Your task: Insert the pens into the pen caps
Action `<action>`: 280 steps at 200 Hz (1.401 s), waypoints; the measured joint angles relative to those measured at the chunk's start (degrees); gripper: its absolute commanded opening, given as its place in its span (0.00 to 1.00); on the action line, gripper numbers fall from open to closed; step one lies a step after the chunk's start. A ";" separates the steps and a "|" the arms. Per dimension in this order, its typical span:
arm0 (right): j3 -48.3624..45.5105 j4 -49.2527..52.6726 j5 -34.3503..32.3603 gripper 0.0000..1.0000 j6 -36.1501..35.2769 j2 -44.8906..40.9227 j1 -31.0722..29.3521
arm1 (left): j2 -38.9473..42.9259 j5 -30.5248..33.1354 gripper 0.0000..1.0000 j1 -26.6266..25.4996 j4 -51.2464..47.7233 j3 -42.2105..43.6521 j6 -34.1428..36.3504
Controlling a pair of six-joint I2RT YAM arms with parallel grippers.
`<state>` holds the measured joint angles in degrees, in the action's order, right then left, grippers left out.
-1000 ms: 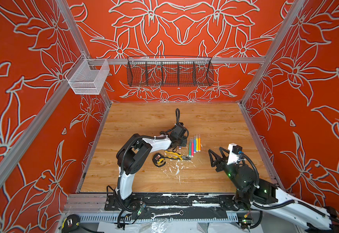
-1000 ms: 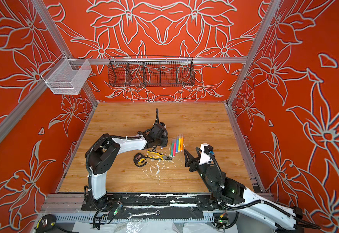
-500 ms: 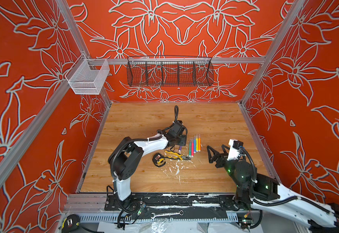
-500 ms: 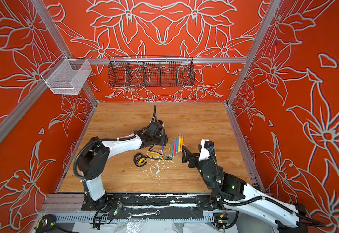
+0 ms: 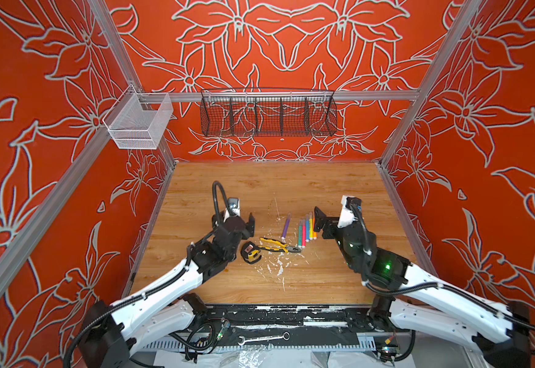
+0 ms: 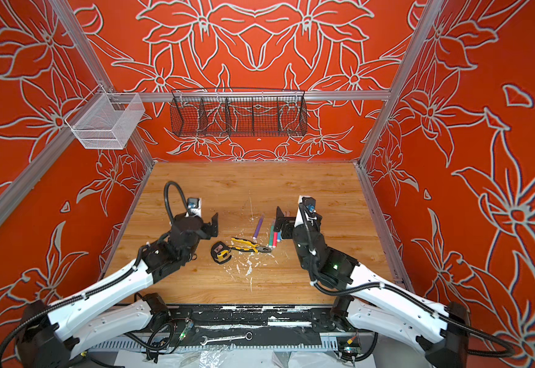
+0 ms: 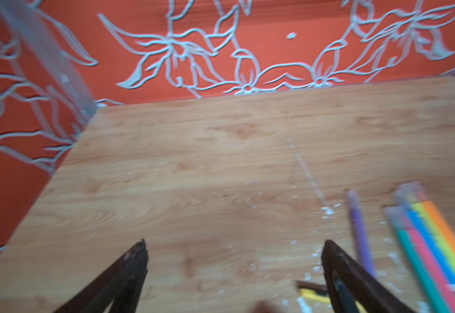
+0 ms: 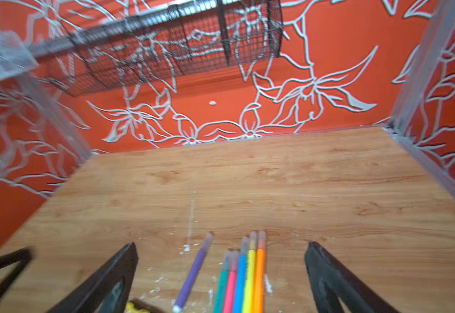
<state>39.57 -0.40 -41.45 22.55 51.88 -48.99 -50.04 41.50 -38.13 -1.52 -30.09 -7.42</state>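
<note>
The purple pen (image 5: pixel 286 226) lies on the wooden table (image 5: pixel 260 191) just left of a tight row of five pens (image 5: pixel 307 228), clear caps (image 8: pixel 257 239) on their far ends. The right gripper (image 8: pixel 221 245) hangs by the row's right side, jaws wide and empty; the left gripper (image 7: pixel 233 244), likewise, hovers left of the purple pen

No legible text, label or number; pens (image 8: pixel 241 281), tape measure (image 5: pixel 251 251) markings too small to read.
</note>
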 measured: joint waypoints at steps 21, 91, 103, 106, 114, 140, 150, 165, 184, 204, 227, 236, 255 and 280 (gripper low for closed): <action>-3.30 -4.28 -0.42 0.98 -3.82 5.40 9.33 | 13.86 6.05 0.97 1.68 4.44 13.38 5.11; -13.70 -23.82 -5.84 0.98 -19.67 19.63 24.59 | 44.63 5.79 0.97 14.43 12.17 29.53 4.61; -13.70 -26.43 -5.88 0.98 -20.48 23.65 26.38 | 43.85 4.48 0.97 17.68 11.74 29.55 2.29; -13.70 -27.19 -5.90 0.98 -20.85 24.72 26.84 | 43.21 3.96 0.98 18.40 11.87 29.55 1.81; -13.70 -28.70 -5.84 0.98 -21.70 27.50 28.06 | 40.96 2.93 0.97 20.46 12.48 29.55 0.50; -14.47 -32.50 -4.63 0.98 -24.50 30.18 30.05 | 28.33 -1.44 0.97 25.81 19.76 29.55 -1.99; -15.67 -36.48 -3.54 0.98 -25.18 30.12 30.86 | 23.19 -3.32 0.97 27.50 23.52 29.55 -2.54; -17.14 -39.85 -1.46 0.98 -25.42 30.21 32.61 | 15.56 -5.95 0.97 30.12 27.82 29.51 -3.43; -17.55 -40.94 1.77 0.98 -25.31 30.18 35.06 | 6.47 -10.08 0.97 33.07 28.87 27.65 -3.91; -17.64 -41.68 4.48 0.98 -25.03 30.03 36.52 | -2.97 -14.27 0.97 34.16 29.03 22.25 -2.91; -18.23 -42.45 7.21 0.98 -24.81 29.64 37.20 | -9.79 -18.12 0.97 34.27 31.15 17.05 -0.57; -18.56 -42.69 8.33 0.98 -24.76 29.40 37.44 | -11.28 -19.65 0.98 34.42 33.55 17.07 0.37; -19.45 -43.25 10.78 0.98 -24.70 28.74 37.86 | -17.57 -22.51 0.98 35.28 45.29 21.14 2.05; -20.35 -44.09 14.43 0.98 -24.72 28.02 38.49 | -29.20 -25.33 0.97 35.76 53.20 23.39 3.98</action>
<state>19.22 -44.49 -27.03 -2.17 79.90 -10.50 -79.24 16.16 -2.37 51.68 -6.70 -3.44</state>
